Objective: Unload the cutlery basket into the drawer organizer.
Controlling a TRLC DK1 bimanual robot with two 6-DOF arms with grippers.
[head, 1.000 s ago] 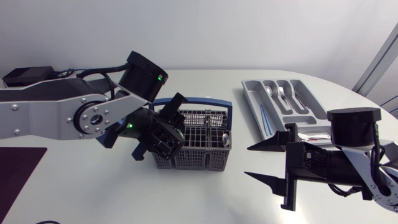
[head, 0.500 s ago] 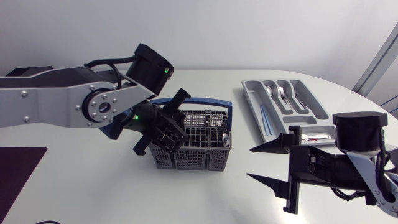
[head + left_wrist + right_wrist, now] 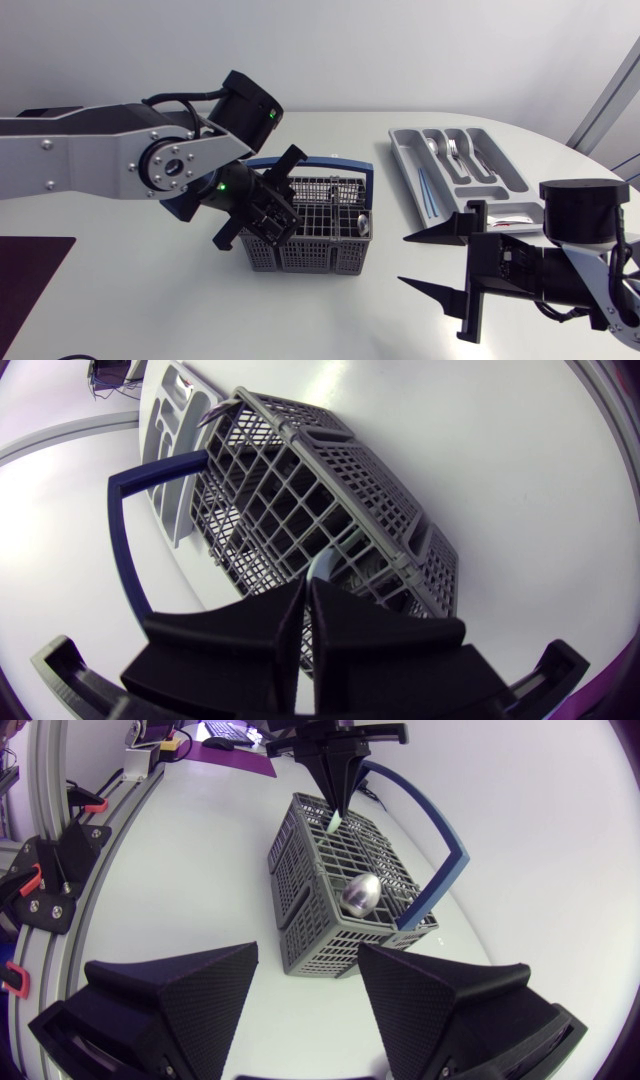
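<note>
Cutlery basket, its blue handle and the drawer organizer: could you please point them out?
cutlery basket [image 3: 320,215], head view, top grid.
blue handle [image 3: 310,160], head view, top bar.
drawer organizer [image 3: 405,158], head view, left rim.

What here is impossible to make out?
Right wrist view: the pale piece in the left gripper is too small to name, and its lower part is hidden in the basket.
Head view: the right arm covers one end of the organizer; its cutlery is too small to count.
</note>
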